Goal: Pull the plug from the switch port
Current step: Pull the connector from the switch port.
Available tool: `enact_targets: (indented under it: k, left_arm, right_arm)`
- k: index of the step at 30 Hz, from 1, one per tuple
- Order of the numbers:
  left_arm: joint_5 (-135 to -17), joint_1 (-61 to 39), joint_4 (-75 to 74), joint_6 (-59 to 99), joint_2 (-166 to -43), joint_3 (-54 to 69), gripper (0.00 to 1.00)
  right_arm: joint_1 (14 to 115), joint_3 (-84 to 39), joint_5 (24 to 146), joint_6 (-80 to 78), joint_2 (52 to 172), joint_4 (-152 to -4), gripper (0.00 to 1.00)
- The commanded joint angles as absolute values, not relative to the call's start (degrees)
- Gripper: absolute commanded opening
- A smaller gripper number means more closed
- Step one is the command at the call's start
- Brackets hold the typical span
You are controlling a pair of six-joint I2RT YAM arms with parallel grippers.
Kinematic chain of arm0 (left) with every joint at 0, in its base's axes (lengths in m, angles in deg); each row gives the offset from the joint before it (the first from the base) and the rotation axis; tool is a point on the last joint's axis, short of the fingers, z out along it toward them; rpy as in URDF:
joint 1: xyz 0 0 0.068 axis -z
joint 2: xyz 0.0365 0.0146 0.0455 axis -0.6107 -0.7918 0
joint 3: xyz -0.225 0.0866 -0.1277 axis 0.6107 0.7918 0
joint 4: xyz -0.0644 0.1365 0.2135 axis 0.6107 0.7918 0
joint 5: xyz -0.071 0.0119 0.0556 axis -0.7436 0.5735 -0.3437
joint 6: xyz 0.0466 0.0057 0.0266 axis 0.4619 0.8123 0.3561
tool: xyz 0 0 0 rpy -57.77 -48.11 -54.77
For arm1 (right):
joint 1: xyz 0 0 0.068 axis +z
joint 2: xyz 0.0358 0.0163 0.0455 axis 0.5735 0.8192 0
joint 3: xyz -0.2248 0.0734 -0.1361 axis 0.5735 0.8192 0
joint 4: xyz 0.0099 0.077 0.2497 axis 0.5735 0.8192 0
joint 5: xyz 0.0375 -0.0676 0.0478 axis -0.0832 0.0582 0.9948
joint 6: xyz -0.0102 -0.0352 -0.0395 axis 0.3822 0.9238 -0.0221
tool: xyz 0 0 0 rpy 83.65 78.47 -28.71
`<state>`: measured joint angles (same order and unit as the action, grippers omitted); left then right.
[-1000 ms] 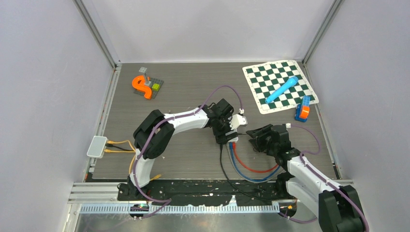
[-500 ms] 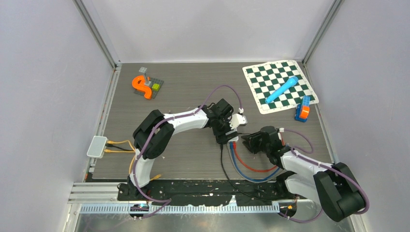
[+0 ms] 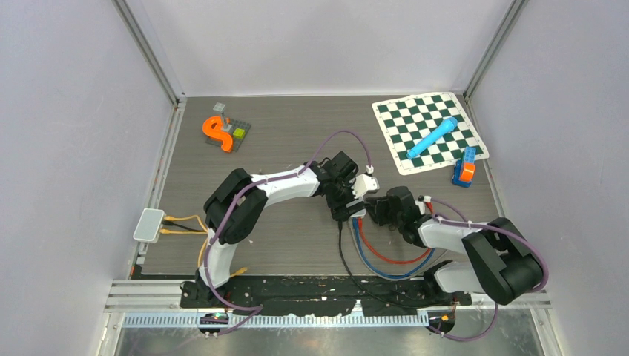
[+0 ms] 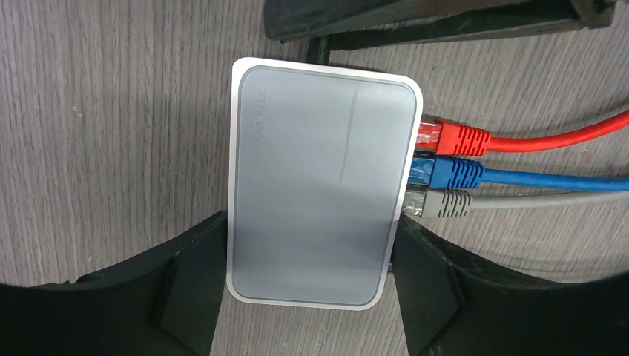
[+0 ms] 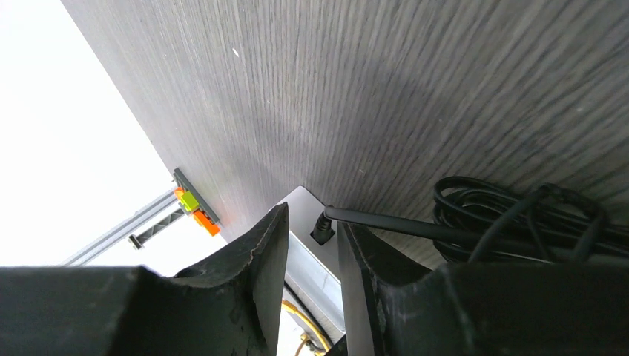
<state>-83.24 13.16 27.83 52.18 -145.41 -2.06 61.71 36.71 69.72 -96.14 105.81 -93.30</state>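
Three cables (image 4: 519, 176) are crowding the switch (image 4: 319, 185) at 6 o'clock; your left gripper (image 4: 308, 252) is clamping it, right gripper (image 5: 313, 230) straddling the plug (image 5: 326, 216), grip unclear.

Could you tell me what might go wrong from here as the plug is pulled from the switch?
1. The left gripper clamps only one end of the switch, so a hard pull could twist it loose.
2. The right gripper flanks the black plug, but a firm grip is not evident, so it might slip off.
3. The coiled black cable beside that gripper could snag.
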Motion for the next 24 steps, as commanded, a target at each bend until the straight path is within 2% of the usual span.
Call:
enact_targets:
  k: [1, 10, 16, 19, 22, 24]
  left_arm:
    - [-84.6, 12.9, 27.4, 50.7, -143.7, -3.1, 0.66]
    - [-85.3, 12.9, 27.4, 50.5, -143.6, -3.5, 0.66]
    - [-86.0, 12.9, 27.5, 50.7, -143.3, -3.3, 0.65]
    - [-86.8, 12.9, 27.6, 51.0, -143.1, -3.1, 0.65]
    - [-87.5, 13.0, 28.2, 51.5, -142.8, -2.9, 0.64]
    - [-87.9, 13.1, 28.4, 51.9, -142.5, -2.5, 0.64]
  right_arm:
    - [62.9, 35.8, 67.4, -98.2, 108.5, -93.7, 0.37]
    - [63.3, 37.4, 69.7, -100.7, 115.0, -100.6, 0.29]
    - [63.4, 36.9, 67.1, -99.4, 113.4, -97.4, 0.23]
    - [63.4, 35.6, 65.3, -97.6, 111.4, -92.8, 0.24]
    - [63.4, 34.5, 64.0, -96.8, 109.9, -89.0, 0.32]
    - [63.4, 34.4, 63.5, -96.8, 109.5, -88.0, 0.33]
